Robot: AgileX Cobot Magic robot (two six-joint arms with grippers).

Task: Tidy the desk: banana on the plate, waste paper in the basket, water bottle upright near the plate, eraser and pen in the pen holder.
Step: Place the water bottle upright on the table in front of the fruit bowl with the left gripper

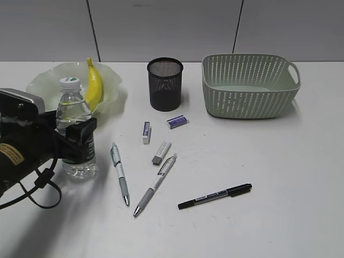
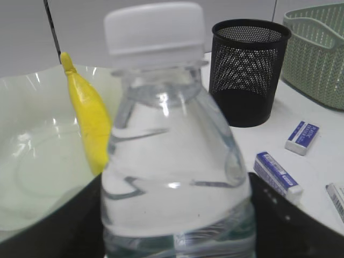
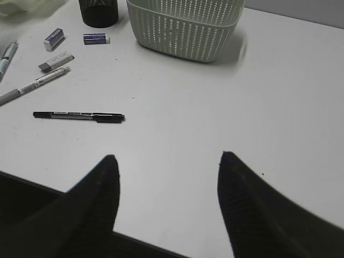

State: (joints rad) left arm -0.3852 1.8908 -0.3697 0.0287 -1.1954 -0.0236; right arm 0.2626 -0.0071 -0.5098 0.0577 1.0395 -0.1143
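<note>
The water bottle (image 1: 72, 115) stands upright on the desk (image 1: 279, 161), just in front of the plate (image 1: 45, 80). My left gripper (image 1: 75, 140) is shut on the water bottle at its label; the left wrist view shows the bottle (image 2: 172, 161) between both jaws. The banana (image 1: 94, 86) lies on the plate. The pen holder (image 1: 165, 84) stands at centre back and the basket (image 1: 250, 86) at back right. Three erasers (image 1: 146, 132), (image 1: 177, 121), (image 1: 161, 152) and three pens (image 1: 120, 173), (image 1: 156, 184), (image 1: 215, 196) lie on the desk. My right gripper (image 3: 167, 161) is open and empty over bare desk. No waste paper is in view.
The black pen (image 3: 79, 115) lies left of and beyond my right gripper, with the basket (image 3: 183, 27) farther back. A grey wall runs along the desk's far edge.
</note>
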